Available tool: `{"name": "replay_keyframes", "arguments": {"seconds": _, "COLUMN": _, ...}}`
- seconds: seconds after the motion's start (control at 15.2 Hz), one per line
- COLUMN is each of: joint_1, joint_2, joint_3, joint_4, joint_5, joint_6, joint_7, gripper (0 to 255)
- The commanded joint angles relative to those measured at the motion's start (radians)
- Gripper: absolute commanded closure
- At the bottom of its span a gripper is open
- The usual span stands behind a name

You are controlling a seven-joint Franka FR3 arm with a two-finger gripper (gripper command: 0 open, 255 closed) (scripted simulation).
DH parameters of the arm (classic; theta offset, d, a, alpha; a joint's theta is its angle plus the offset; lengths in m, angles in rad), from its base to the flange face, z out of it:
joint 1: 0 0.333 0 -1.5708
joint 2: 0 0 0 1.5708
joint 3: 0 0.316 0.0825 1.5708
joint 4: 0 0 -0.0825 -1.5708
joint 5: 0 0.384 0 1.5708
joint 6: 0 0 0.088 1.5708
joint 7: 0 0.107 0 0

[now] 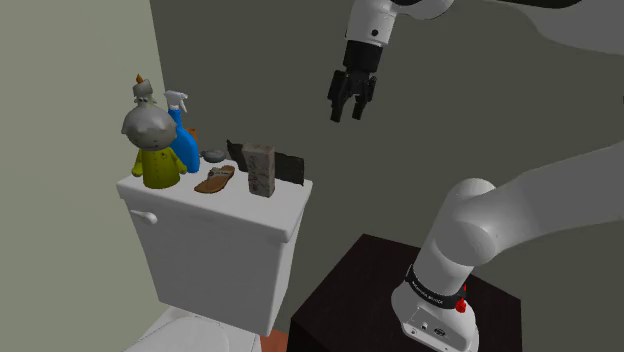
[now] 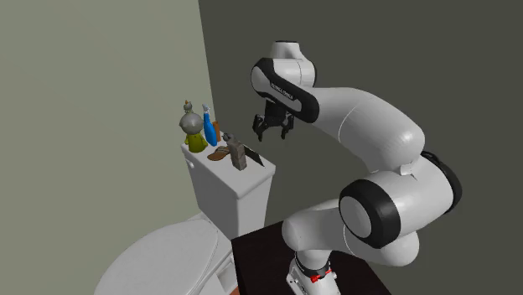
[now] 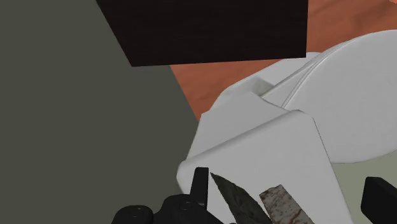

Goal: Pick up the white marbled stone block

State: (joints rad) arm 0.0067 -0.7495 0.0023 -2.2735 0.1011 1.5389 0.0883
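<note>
**A:** Where's the block?

**B:** On the toilet tank. The mottled grey-brown block stands upright on the lid, long axis vertical, just beside a sandal.

**A:** And from the claw?

**B:** Below it, toward the shoulder view's left. The claw hangs well above the lid.

**A:** Its fingers?

**B:** Spread apart, holding nothing and touching nothing.

On the one toilet tank, all lower than the one end effector and to the shoulder view's left of it, I count:
- one speckled grey-brown stone block
- one brown sandal
- one blue spray bottle
- one grey-headed figurine in yellow
- one small grey disc
- one flat black piece behind the block

One dark stand carries one white arm.
</note>
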Motion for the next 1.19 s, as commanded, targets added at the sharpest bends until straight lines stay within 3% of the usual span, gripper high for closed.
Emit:
{"name": "replay_keyframes", "arguments": {"seconds": 0.0, "joint_1": 0.0, "joint_2": 0.0, "joint_3": 0.0, "joint_4": 0.0, "joint_5": 0.0, "joint_6": 0.0, "joint_7": 0.0, "gripper": 0}}
{"name": "replay_keyframes", "arguments": {"seconds": 0.59, "joint_1": 0.049, "joint_2": 0.305, "joint_3": 0.089, "joint_4": 0.096, "joint_5": -0.051, "joint_6": 0.2, "joint_7": -0.046, "gripper": 0}}
{"name": "replay_keyframes", "arguments": {"seconds": 1.12, "joint_1": 0.083, "joint_2": 0.594, "joint_3": 0.168, "joint_4": 0.252, "joint_5": -0.145, "joint_6": 0.316, "joint_7": -0.053, "gripper": 0}}
